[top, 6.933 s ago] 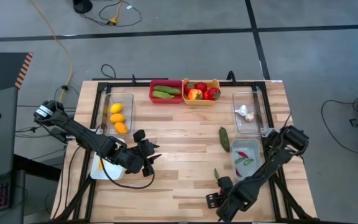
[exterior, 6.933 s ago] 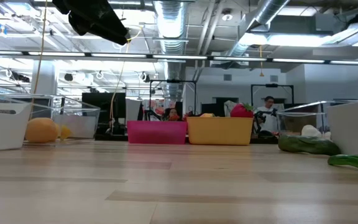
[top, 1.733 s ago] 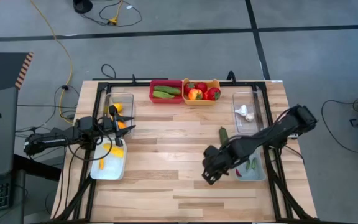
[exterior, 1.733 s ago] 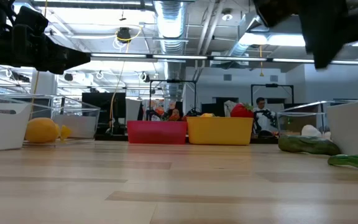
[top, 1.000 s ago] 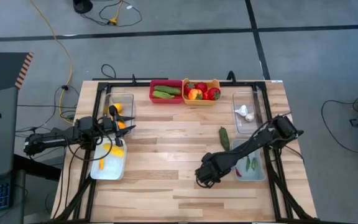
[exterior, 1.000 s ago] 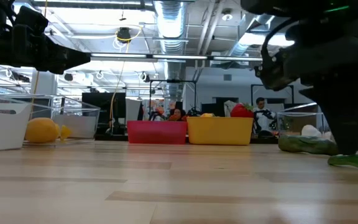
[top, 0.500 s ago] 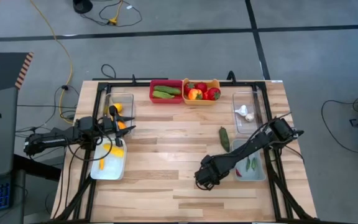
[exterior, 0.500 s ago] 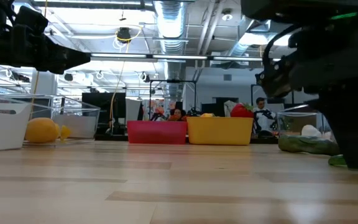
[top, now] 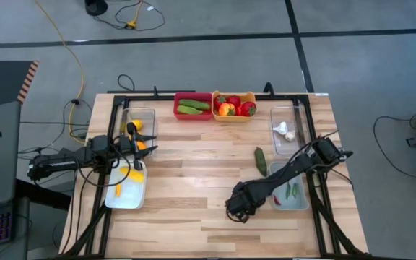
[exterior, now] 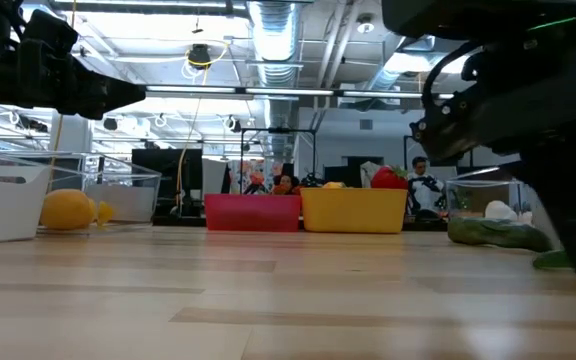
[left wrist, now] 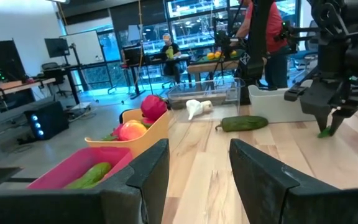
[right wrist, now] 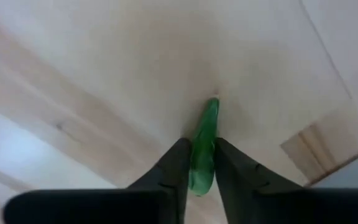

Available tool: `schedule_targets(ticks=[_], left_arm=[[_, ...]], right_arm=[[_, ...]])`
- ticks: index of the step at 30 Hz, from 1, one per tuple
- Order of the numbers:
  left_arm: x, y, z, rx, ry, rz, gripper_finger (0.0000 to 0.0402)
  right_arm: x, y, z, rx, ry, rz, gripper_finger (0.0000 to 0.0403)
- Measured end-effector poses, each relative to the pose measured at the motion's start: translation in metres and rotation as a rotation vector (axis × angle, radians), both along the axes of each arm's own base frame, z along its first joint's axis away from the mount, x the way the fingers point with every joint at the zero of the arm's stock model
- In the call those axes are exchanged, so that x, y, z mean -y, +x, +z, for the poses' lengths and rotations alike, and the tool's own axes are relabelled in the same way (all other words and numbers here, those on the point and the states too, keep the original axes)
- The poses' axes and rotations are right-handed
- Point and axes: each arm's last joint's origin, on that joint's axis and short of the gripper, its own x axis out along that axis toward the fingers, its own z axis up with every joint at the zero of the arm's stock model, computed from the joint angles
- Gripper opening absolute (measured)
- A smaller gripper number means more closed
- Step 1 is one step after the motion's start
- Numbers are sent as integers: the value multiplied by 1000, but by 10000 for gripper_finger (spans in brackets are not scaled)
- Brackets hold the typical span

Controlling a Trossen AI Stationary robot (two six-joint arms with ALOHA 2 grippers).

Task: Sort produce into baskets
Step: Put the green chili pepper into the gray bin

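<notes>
A small green chili (right wrist: 209, 118) lies on the wood table (top: 193, 180), right of its middle and near the front; it also shows in the low view (exterior: 553, 260). My right gripper (top: 239, 206) stands over it, fingers down, shut on it (right wrist: 202, 148). My left gripper (top: 139, 148) hangs open and empty (left wrist: 197, 180) over the left clear tub (top: 147, 115) and the left white tray (top: 125, 195). A green cucumber (top: 261, 160) lies on the table beyond the chili. My right gripper pinches the green chili between its two fingers, on its two long sides (right wrist: 201, 163) near one end. The fingers come from above, pointing down. The chili's other end (right wrist: 212, 102) reaches out past the fingertips at table level.
At the far edge stand a red bin (top: 192, 106) with cucumbers and an orange-yellow bin (top: 235, 106) with red pieces. On the right are a clear tub (top: 286, 130) with garlic and a white tray (top: 289, 191) with chilies. Yellow pieces lie in the left tub and tray.
My right gripper has come down a little onto the green chili on the table, which has stayed in its place. My left arm has moved over to the left tub and tray.
</notes>
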Motion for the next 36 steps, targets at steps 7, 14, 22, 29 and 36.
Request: schedule_targets(ticks=[7, 14, 22, 29, 36], left_arm=[[0, 0, 0, -1, 4, 0, 158], [0, 0, 0, -2, 2, -1, 158], [0, 0, 0, -1, 1, -2, 158], [0, 0, 0, -1, 1, -2, 158], [0, 0, 0, -2, 1, -5, 158]], right_arm=[[-4, 8, 15, 24, 48, 72, 66], [-6, 16, 41, 22, 69, 160, 67], [-2, 9, 78, -99, 8, 245, 67], [2, -6, 97, -181, -82, 310, 67], [17, -39, 116, -126, -142, 303, 67]])
